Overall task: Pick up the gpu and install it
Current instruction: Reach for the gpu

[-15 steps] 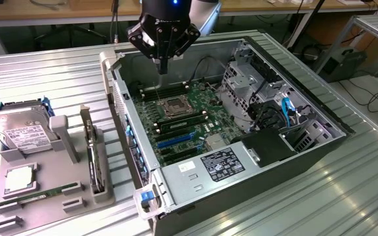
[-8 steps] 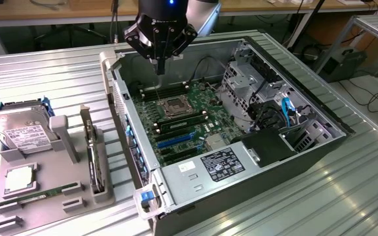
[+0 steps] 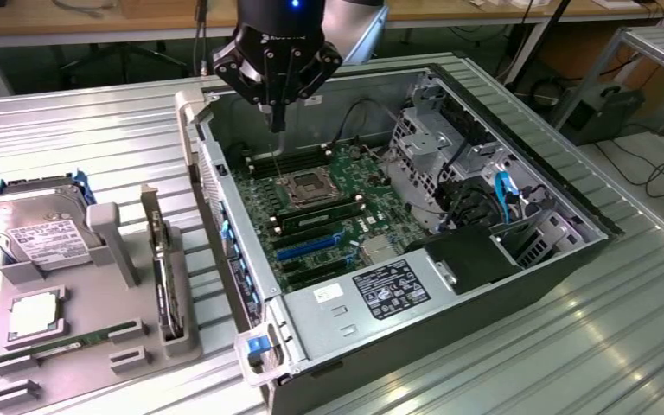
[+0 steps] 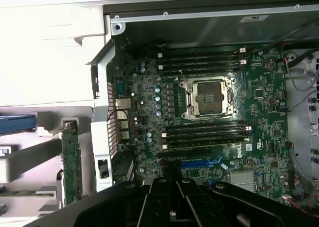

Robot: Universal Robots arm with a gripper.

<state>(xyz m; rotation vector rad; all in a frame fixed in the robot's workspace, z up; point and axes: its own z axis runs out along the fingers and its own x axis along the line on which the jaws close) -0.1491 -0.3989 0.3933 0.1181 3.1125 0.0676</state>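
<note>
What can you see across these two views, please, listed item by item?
table: one, silver slatted metal, under everything
computer case: one, black and silver, open, on the table
motherboard: one, green, inside the case
CPU socket: one, silver frame, mid-board
long slot: one, blue, on the motherboard
power supply: one, grey with black label, at the case's near end
holder tray: one, grey, at the exterior view's left of the case
hard drive: one, silver with white label, in the tray
processor chip: one, silver, in the tray
RAM stick: one, green, in the tray
gpu: one, dark, upright in the tray
tool: one, black, shut, above the motherboard
</note>
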